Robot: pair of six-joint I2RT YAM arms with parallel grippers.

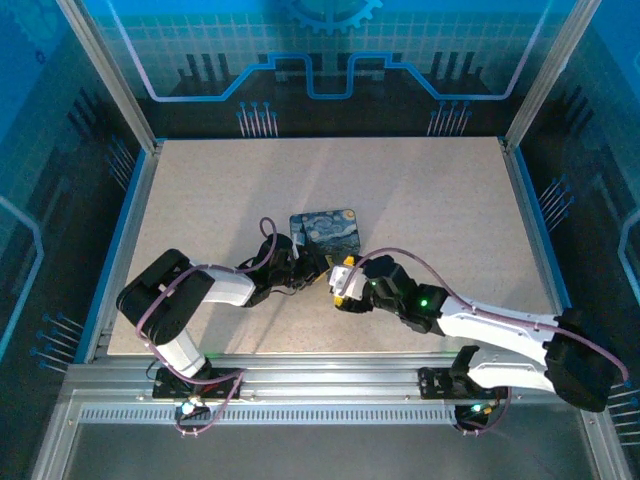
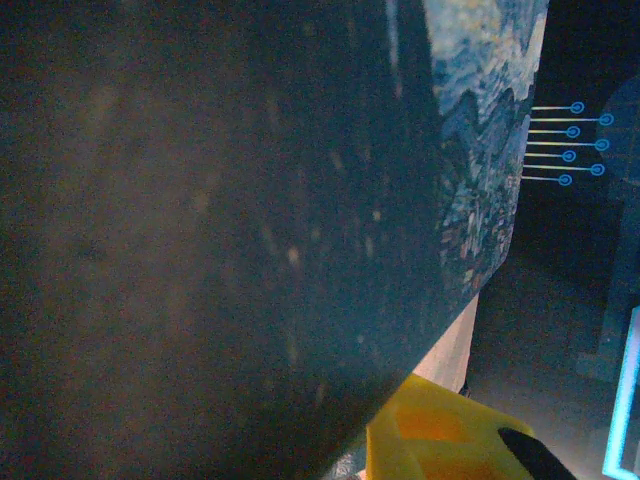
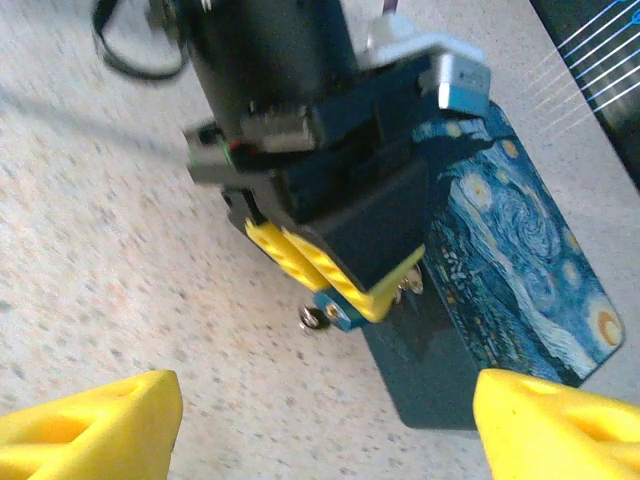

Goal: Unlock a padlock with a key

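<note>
In the right wrist view my left gripper (image 3: 345, 285) points down at the table, its yellow fingers (image 3: 300, 262) shut on the small blue padlock (image 3: 342, 314). A tiny silver piece, seemingly the key (image 3: 312, 318), sticks out of the padlock's left end. Bits of silver shackle (image 3: 408, 287) peek from behind the finger. My right gripper (image 3: 320, 440) stands open just short of the padlock, with nothing between its yellow fingertips (image 3: 100, 420). From above, both grippers (image 1: 312, 272) (image 1: 342, 286) meet at the tin's near edge.
The dark-blue starry-night tin (image 1: 325, 230) lies flat on the speckled table (image 1: 420, 200), right behind and beside the padlock. Its dark side wall (image 2: 250, 220) sits very close to the left wrist camera, above a yellow finger (image 2: 440, 435). Blue frame walls ring the table.
</note>
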